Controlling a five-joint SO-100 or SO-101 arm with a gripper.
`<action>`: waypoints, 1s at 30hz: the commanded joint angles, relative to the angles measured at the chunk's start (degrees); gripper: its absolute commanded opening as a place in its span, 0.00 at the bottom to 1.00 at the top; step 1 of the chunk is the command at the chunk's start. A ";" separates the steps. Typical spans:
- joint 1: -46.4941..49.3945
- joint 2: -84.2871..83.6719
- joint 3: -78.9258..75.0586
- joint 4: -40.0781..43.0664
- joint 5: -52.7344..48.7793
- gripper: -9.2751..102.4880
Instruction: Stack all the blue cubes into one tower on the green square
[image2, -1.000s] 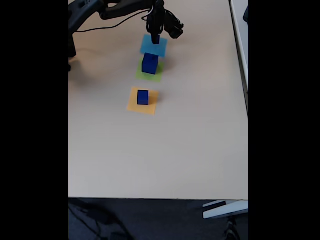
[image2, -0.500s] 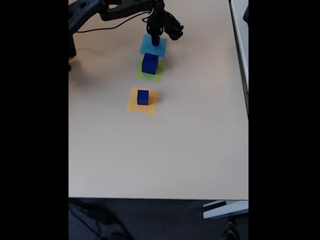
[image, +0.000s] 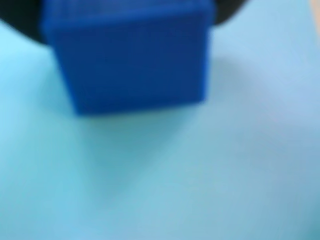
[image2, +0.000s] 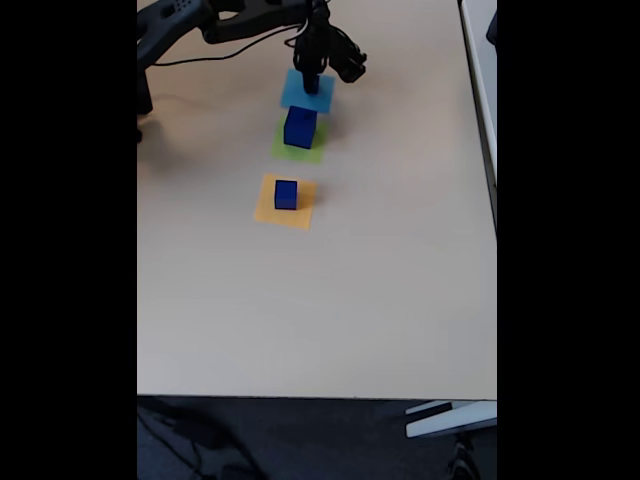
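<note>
Wrist view: the gripper pinches the small blue cube; it looks rigid, light, smooth, so you should squeeze 2 opposite flat faces.

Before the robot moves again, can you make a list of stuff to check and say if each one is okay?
1. Small cube sits between the tool fingers: ok.
2. Tool's grip is tight: cannot tell.
3. Small cube is over the light-blue patch, not the green square: not ok yet.
4. Large cube stands on the green square: ok.
5. Middle cube waits on the orange patch: not ok yet.
</note>
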 joint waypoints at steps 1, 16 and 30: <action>-0.62 1.05 -3.34 -0.79 -0.97 0.21; -0.97 1.23 -6.15 -3.60 -5.45 0.30; 3.25 6.15 -11.69 -4.31 -17.84 0.31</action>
